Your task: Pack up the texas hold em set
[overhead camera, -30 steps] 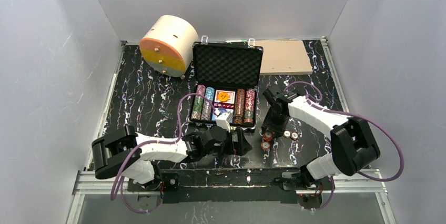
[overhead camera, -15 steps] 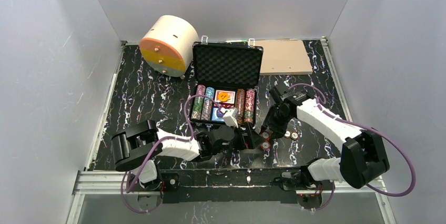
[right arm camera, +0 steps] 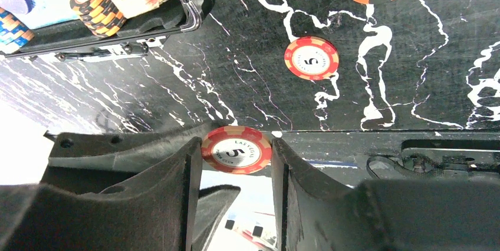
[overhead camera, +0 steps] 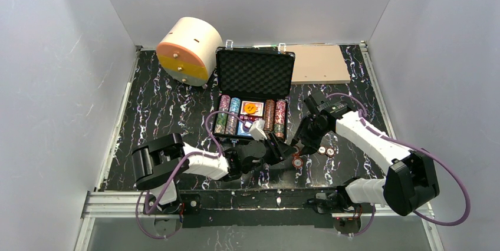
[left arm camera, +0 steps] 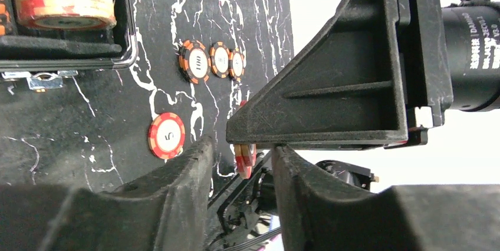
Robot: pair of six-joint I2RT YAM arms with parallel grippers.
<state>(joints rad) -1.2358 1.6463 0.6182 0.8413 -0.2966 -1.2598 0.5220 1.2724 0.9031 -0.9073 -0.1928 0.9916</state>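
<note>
I see the black ribbed briefcase (overhead camera: 255,74) open mid-table (foam lid upright), with four chip rows (overhead camera: 270,118) inside. Beside it my right gripper (right arm camera: 235,159) pinches one red 5 chip (right arm camera: 236,149), while my left gripper (left arm camera: 240,165) is closing. Three orange chips (left arm camera: 213,60) and one loose red chip (left arm camera: 167,135) lie on the table.

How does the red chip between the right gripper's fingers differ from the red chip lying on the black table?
The gripped red-and-cream poker chip is pinched at its rim by the right gripper, off the surface; the loose red-and-cream poker chip lies flat, untouched, on the black marbled table. Both show a 5.
</note>
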